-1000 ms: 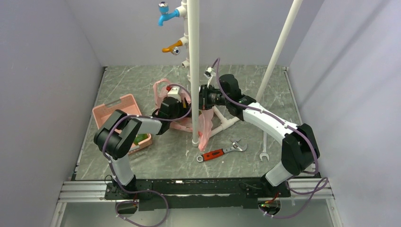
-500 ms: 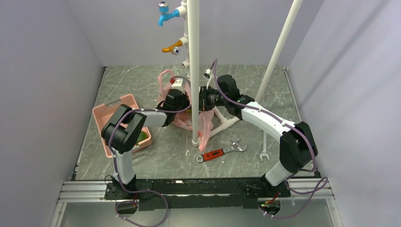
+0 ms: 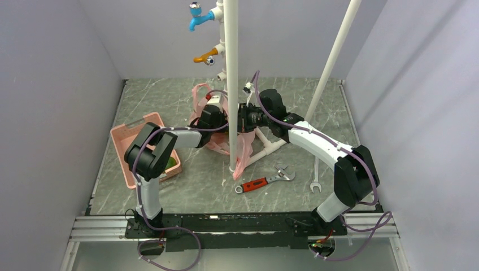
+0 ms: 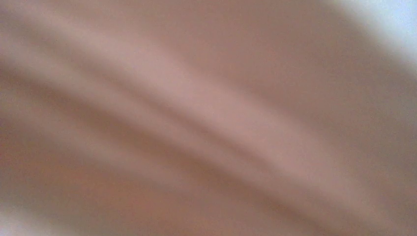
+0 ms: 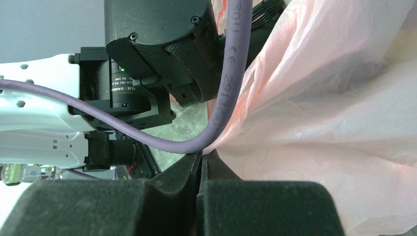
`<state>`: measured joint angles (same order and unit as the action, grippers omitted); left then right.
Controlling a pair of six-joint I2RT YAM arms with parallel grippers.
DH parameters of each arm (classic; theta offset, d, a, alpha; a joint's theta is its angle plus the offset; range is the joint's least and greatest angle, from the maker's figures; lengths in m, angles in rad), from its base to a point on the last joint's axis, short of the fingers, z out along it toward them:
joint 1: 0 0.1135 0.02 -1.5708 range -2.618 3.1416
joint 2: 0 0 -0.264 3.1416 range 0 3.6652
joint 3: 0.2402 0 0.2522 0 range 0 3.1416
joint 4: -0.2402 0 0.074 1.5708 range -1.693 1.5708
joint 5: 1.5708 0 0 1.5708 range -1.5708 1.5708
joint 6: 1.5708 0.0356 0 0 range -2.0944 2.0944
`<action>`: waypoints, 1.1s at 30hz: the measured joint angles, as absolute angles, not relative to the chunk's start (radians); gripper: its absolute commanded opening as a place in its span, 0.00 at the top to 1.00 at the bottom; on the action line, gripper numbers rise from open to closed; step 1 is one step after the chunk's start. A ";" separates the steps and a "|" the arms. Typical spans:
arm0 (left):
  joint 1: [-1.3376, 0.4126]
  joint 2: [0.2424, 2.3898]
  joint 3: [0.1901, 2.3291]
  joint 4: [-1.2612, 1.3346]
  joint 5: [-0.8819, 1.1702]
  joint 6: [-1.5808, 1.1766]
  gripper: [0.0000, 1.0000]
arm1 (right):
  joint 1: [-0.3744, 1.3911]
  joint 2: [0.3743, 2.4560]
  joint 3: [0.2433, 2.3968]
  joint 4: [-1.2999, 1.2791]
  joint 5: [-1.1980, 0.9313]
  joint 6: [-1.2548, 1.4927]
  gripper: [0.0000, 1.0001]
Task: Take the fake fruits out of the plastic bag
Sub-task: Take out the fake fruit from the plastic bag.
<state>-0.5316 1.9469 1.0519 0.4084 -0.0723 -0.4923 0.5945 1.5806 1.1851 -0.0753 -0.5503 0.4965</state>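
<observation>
now left tool (image 3: 219, 119) seems deeper in plastic bag (image 3: 244, 148), grip hidden; right tool (image 5: 201, 155) stays clenched on it

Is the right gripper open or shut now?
Shut: the right gripper shows its black fingers meeting without a gap, apparently pinching the edge of the thin translucent pink plastic bag.
</observation>
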 measured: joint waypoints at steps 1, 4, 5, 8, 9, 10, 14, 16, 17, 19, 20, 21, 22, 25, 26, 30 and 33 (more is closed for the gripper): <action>-0.532 1.948 1.057 0.397 -0.066 -0.491 0.36 | 0.595 1.580 1.185 -0.075 -0.550 0.496 1.00; -0.532 1.956 1.080 0.377 -0.056 -0.487 0.48 | 0.595 1.580 1.185 -0.075 -0.551 0.497 1.00; -0.532 1.959 1.087 0.376 -0.053 -0.487 0.50 | 0.595 1.580 1.185 -0.075 -0.551 0.497 1.00; -0.532 1.961 1.100 0.375 -0.045 -0.482 0.57 | 0.596 1.580 1.185 -0.075 -0.551 0.497 1.00; -0.532 1.961 1.101 0.376 -0.042 -0.480 0.59 | 0.596 1.580 1.185 -0.075 -0.551 0.497 1.00; -0.532 1.960 1.101 0.374 -0.041 -0.480 0.60 | 0.596 1.580 1.185 -0.075 -0.551 0.497 1.00; -0.532 1.930 1.097 0.326 -0.030 -0.467 0.60 | 0.596 1.580 1.185 -0.075 -0.550 0.492 1.00; -0.532 1.901 1.073 0.294 -0.026 -0.465 0.61 | 0.596 1.580 1.184 -0.075 -0.547 0.486 1.00; -0.532 1.863 1.059 0.280 -0.024 -0.465 0.61 | 0.596 1.580 1.183 -0.075 -0.546 0.482 1.00; -0.532 1.795 1.027 0.241 -0.023 -0.466 0.62 | 0.596 1.578 1.176 -0.072 -0.540 0.478 1.00; -0.532 1.761 1.015 0.223 -0.021 -0.466 0.62 | 0.595 1.575 1.169 -0.069 -0.540 0.478 1.00; -0.532 1.726 1.003 0.203 -0.019 -0.466 0.62 | 0.592 1.573 1.160 -0.066 -0.540 0.479 1.00; -0.533 1.687 0.992 0.184 -0.018 -0.465 0.62 | 0.590 1.571 1.154 -0.064 -0.541 0.479 1.00; -0.540 1.590 0.968 0.134 -0.015 -0.465 0.61 | 0.575 1.570 1.132 -0.049 -0.542 0.479 1.00; -0.543 1.560 0.960 0.118 -0.014 -0.465 0.61 | 0.570 1.570 1.128 -0.046 -0.542 0.479 1.00; -0.557 1.446 0.906 0.039 -0.004 -0.466 0.61 | 0.553 1.569 1.113 -0.024 -0.543 0.481 1.00; -0.564 1.369 0.869 -0.036 0.010 -0.468 0.61 | 0.543 1.568 1.100 0.004 -0.548 0.486 1.00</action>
<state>-0.5640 1.3693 0.8692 -0.0364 0.0105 -0.4679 0.5426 1.5684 1.1000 0.0040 -0.5476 0.4862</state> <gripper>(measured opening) 0.488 0.008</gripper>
